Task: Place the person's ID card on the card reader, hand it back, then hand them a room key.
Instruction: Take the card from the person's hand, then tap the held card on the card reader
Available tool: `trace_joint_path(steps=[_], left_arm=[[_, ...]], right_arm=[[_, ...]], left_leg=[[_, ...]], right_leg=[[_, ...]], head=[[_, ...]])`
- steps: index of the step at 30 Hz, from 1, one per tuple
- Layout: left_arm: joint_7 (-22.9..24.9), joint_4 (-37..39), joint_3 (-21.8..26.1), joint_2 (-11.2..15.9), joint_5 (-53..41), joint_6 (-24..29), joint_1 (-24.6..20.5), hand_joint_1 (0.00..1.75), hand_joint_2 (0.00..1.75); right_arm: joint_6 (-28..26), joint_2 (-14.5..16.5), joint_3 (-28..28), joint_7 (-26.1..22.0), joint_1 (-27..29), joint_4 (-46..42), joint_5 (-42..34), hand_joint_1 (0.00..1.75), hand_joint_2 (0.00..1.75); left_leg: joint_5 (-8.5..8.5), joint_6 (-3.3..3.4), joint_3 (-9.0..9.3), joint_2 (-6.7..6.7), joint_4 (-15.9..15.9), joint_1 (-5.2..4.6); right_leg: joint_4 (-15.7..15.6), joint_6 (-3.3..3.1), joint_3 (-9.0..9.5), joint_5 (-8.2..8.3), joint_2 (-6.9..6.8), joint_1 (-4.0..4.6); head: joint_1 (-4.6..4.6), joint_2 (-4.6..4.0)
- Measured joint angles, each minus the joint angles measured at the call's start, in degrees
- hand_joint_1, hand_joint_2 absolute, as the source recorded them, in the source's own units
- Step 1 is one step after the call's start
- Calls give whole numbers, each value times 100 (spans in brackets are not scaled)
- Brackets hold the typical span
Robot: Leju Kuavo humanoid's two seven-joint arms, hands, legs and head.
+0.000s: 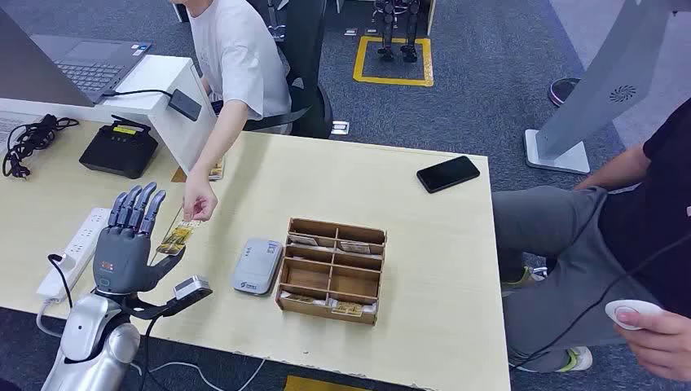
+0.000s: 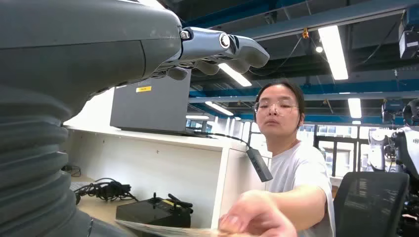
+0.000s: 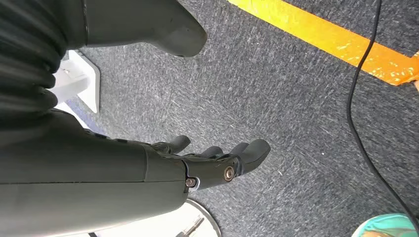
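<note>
My left hand is raised over the table's near left part, fingers straight and apart, holding nothing. A yellowish ID card is pinched by the hand of a person in a white shirt; its near end reaches my thumb. The left wrist view shows my fingers stretched above the card and the person's hand. The grey-white card reader lies to the right of my left hand. A wooden compartment box with room key cards stands beside it. My right hand hangs over carpet, empty.
A black phone lies at the table's far right. A white power strip and a black device are on the left, a laptop on the raised counter. A second person sits at the right holding a white remote.
</note>
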Motion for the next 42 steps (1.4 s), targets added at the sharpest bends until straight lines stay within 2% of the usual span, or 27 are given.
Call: trace_joint_path(steps=[2,6,15,22,26,30,32,33,36,38,40,42], left_arm=[[39,15,-7,27,10,0,-1,161,175],[108,63,-31,116,29,0,-2,175,175],[164,96,-58,186,228,0,-10,175,175],[-34,96,-61,184,453,0,-19,175,175],[-146,94,-78,172,925,-4,-19,175,175],[-39,94,-178,161,1301,-29,-25,175,175],[59,92,-229,147,1611,-308,-39,175,175],[143,88,-269,138,1912,-644,-57,175,175],[498,66,-432,115,3106,-2203,-104,175,175],[720,39,-515,69,3761,-2997,-108,175,175],[996,17,-575,-8,4269,-3410,-111,175,175],[1304,13,-640,-78,4608,-3596,-116,175,175]], right_arm=[[0,0,-1,-1,0,0,0,0,175],[0,0,-7,-1,0,0,-4,0,175],[-9,3,-29,-7,-3,0,0,0,175],[-15,15,-43,-17,-4,0,5,0,175],[-19,15,-61,-21,-3,0,9,0,175],[-32,24,-85,-15,-3,0,8,0,175],[-42,30,-95,-8,-2,0,-1,0,175],[-50,34,-103,-2,-2,0,-11,0,175],[-85,48,-131,23,1,-1,-39,0,175],[-108,54,-143,27,6,-2,-41,0,175],[-142,65,-157,27,8,-2,-37,0,175],[-190,80,-178,27,9,-2,-30,0,175]], left_leg=[[0,0,0,0,0,0],[0,0,0,1,0,0],[0,0,0,1,0,0],[0,0,0,1,0,0],[0,0,0,1,0,0],[0,0,1,1,0,0],[0,0,1,1,0,0],[0,0,2,1,0,0],[0,0,1,1,0,0],[0,0,1,1,0,0],[0,0,2,1,0,-1],[0,0,1,1,0,-2]], right_leg=[[0,0,0,0,0,0],[0,0,-1,0,1,0],[0,0,-1,0,2,0],[0,0,-1,0,2,0],[0,0,-1,0,3,0],[0,0,-2,0,2,0],[0,0,-2,0,2,0],[-1,0,-2,0,2,0],[-1,0,-1,0,2,0],[-1,0,-1,1,4,0],[-1,0,-1,1,5,-1],[-2,0,-2,1,5,-2]], head=[[0,0],[0,0],[0,0],[0,0],[0,0],[0,0],[1,0],[1,0],[0,0],[1,0],[0,0],[0,0]])
